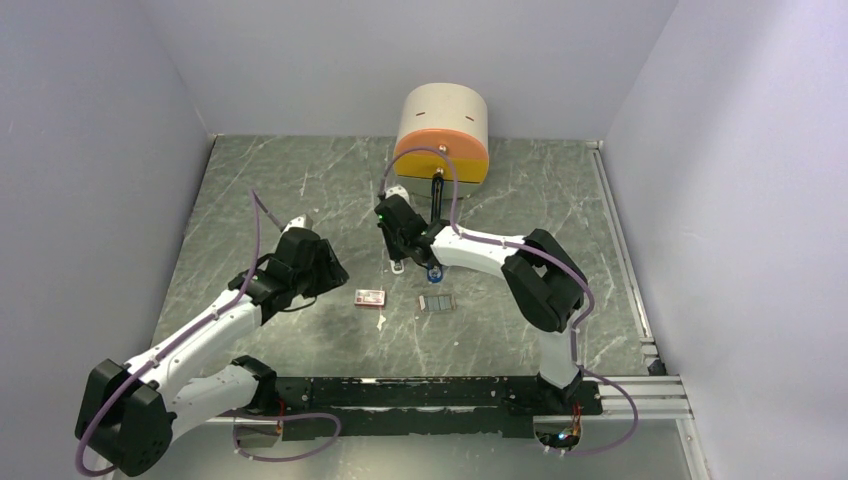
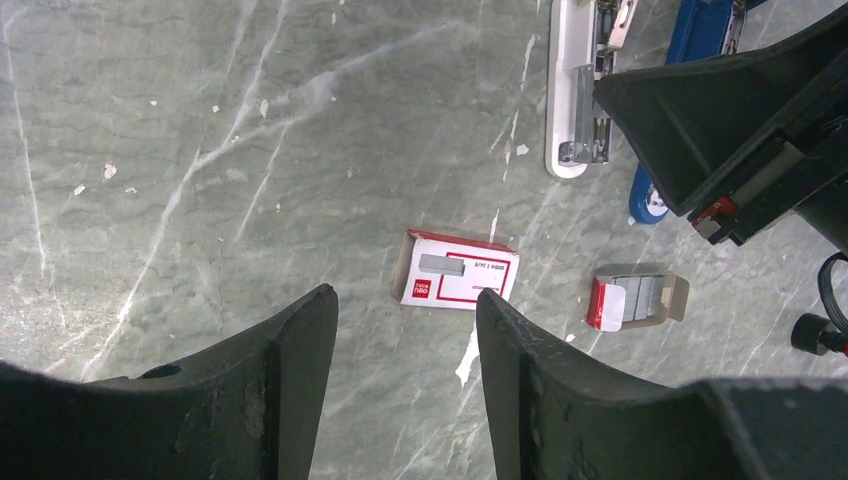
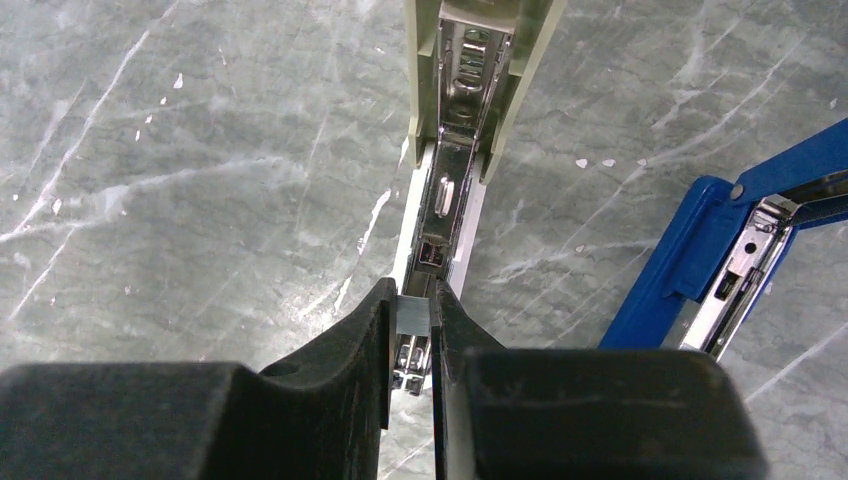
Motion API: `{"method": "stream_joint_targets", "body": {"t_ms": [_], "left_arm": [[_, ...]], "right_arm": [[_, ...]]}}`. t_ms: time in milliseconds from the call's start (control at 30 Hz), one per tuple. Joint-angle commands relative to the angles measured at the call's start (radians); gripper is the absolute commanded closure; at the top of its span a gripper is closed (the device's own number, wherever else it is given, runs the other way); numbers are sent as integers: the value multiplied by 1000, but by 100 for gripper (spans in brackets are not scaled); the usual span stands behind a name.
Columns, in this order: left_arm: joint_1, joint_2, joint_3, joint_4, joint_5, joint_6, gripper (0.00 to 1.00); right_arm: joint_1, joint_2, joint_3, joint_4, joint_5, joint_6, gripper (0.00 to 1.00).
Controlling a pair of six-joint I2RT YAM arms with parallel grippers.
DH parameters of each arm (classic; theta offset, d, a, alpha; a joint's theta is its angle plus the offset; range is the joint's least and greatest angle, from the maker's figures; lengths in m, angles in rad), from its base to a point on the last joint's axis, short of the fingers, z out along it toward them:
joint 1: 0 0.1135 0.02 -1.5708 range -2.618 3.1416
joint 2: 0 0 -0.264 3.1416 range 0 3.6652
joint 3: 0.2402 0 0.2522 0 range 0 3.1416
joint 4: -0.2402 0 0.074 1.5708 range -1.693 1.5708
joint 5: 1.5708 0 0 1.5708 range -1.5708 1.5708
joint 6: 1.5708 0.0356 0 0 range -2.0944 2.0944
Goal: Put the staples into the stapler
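A white stapler [image 3: 452,190] lies opened on the table, its metal channel facing up. My right gripper [image 3: 413,302] hangs just over the near end of that channel, shut on a small grey ribbed strip of staples [image 3: 413,316]. More staples [image 2: 640,297] sit in an open cardboard tray [image 2: 676,296]. The left gripper [image 2: 405,305] hovers open above the table with nothing between its fingers, just short of the red-and-white box [image 2: 462,272]. From above, the right gripper [image 1: 400,248] is mid-table and the left gripper [image 1: 333,268] is left of the box [image 1: 370,296].
A blue stapler [image 3: 690,262], also opened, lies right of the white one. A cream and orange cylinder [image 1: 443,128] stands at the back. White walls close in the table on three sides, and a rail [image 1: 625,250] runs along the right edge.
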Motion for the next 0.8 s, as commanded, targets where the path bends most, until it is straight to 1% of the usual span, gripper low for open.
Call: {"method": "stream_joint_targets", "body": {"t_ms": [0, 300, 767], "left_arm": [[14, -3, -15, 36, 27, 15, 42], [22, -9, -18, 32, 25, 18, 42], [26, -6, -27, 36, 32, 12, 43]], "right_arm": [[-10, -7, 13, 4, 25, 15, 82], [-18, -50, -23, 57, -4, 11, 82], [-24, -38, -39, 52, -37, -1, 82]]}}
